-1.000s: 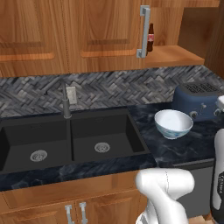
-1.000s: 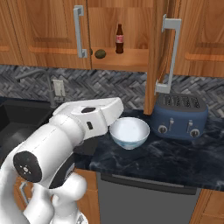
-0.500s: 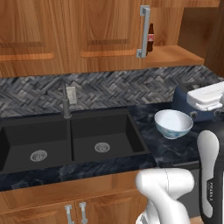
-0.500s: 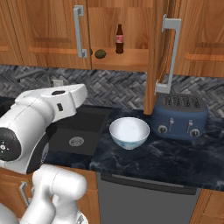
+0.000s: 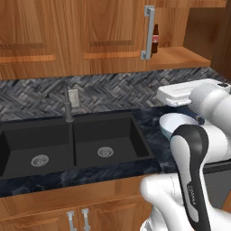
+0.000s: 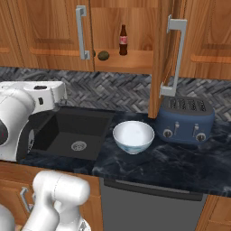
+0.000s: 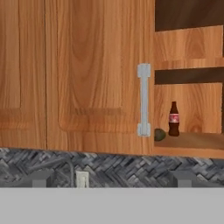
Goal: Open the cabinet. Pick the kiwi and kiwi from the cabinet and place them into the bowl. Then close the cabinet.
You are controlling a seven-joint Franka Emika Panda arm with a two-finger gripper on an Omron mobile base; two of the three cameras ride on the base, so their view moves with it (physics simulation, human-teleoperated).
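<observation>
Dark marbled stone forms the surface (image 5: 149, 118) in the left base view, with a black double sink (image 5: 72, 144) sunk into it and a herringbone grey backsplash behind. Above hangs the cabinet (image 5: 108, 34): its left door is shut, with a long silver handle (image 5: 148, 31) at its right edge, and the right half stands open onto a shelf. A small cola bottle (image 5: 155, 39) stands on that shelf just right of the handle. The bowl (image 5: 173, 124) sits on the surface right of the sink, partly hidden by the white arm.

Seen from the right base view, the open right door (image 6: 164, 54) swings out toward the camera, its handle facing right. One kiwi (image 6: 103, 55) lies on the shelf just right of the shut door's handle, with the bottle near it on the right. The bowl rests upright on the surface between the sink and a blue toaster (image 6: 186, 118), well below the shelf.

Looking along the hand, the shut door fills the left and the open shelf the right. The kiwi peeks out beside the handle's lower end, just left of the bottle. The pincer (image 7: 111, 178) shows two blurred dark tips low in the picture, set wide apart and holding nothing.
</observation>
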